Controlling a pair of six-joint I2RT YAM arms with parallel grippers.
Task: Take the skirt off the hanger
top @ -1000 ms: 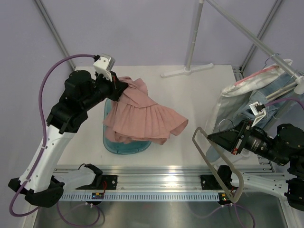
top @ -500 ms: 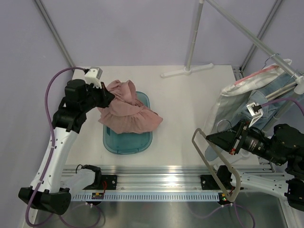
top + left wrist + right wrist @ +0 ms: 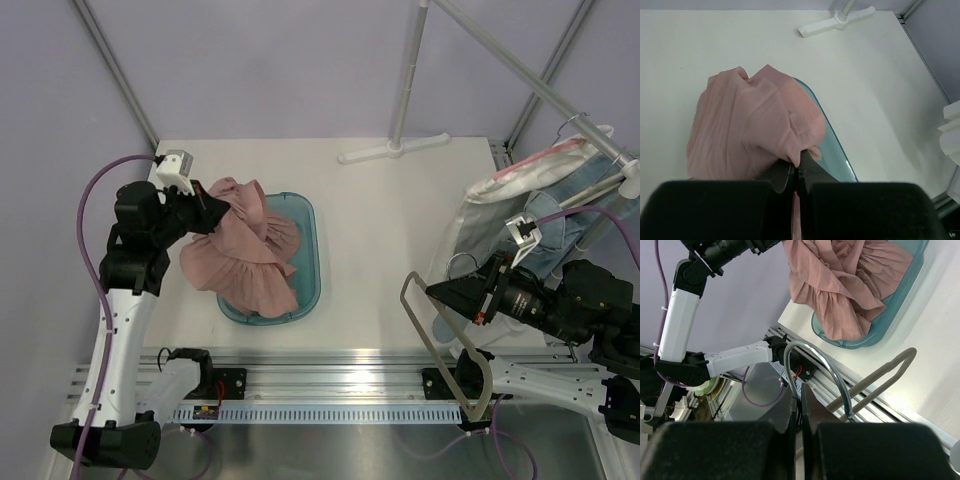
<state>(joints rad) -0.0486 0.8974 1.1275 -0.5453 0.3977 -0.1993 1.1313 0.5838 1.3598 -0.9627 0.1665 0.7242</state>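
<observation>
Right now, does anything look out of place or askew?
The pink skirt, bunched in the shut left gripper, drapes past the left rim of the teal tray. The bare hanger, pinched by the right gripper, pokes beyond the near edge of the table.

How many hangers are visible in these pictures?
2. One empty hanger is in the right gripper at the front right. Only the wire hook of another shows above the clothes hanging at right; more may be hidden there.
</observation>
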